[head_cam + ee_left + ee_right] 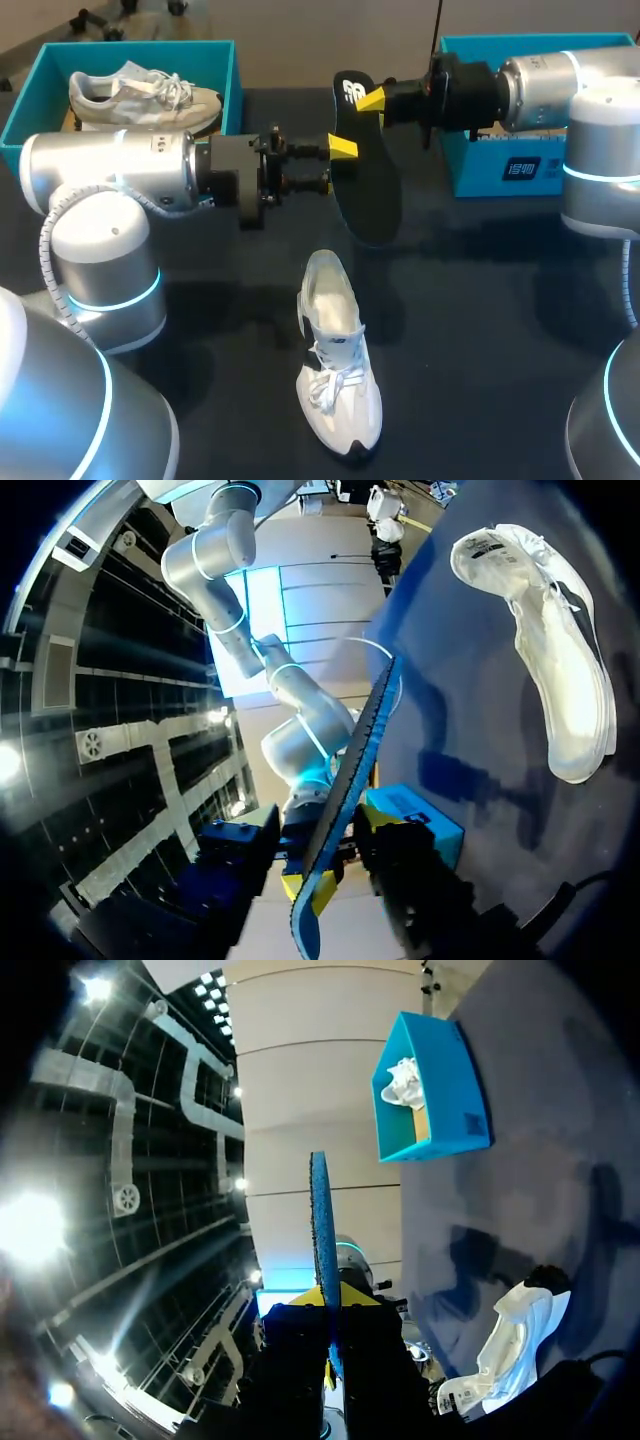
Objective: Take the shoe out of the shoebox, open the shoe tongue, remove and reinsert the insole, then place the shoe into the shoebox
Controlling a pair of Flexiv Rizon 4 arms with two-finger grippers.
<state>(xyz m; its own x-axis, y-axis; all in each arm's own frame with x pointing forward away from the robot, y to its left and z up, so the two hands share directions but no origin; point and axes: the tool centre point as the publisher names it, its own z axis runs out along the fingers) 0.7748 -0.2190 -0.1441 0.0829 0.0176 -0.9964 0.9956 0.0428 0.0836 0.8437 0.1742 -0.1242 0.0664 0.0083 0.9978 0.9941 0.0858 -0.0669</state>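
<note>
Holding the insole (365, 190) up off the table (480, 300), we have both grippers on it. Our right gripper (370, 99) has its fingers pressed together on the heel end, at the upper part of the insole. In the right wrist view the insole stands edge-on, pinched between the two yellow tips. Our left gripper (343, 148) comes in from the other side and meets the insole lower down, at its near edge. In the left wrist view the insole runs edge-on between the fingers, a yellow tip against each face, so we take that gripper as closed on it too. The insole hangs nearly upright, dark, with its toe end pointing down toward the table.

Below it the shoe (338, 370) lies on the table, white, its opening toward the insole and its toe toward us, well apart from both grippers. At the back, the left box (232, 80) holds a second shoe (145, 95). The right box (500, 165) sits behind our right arm.
</note>
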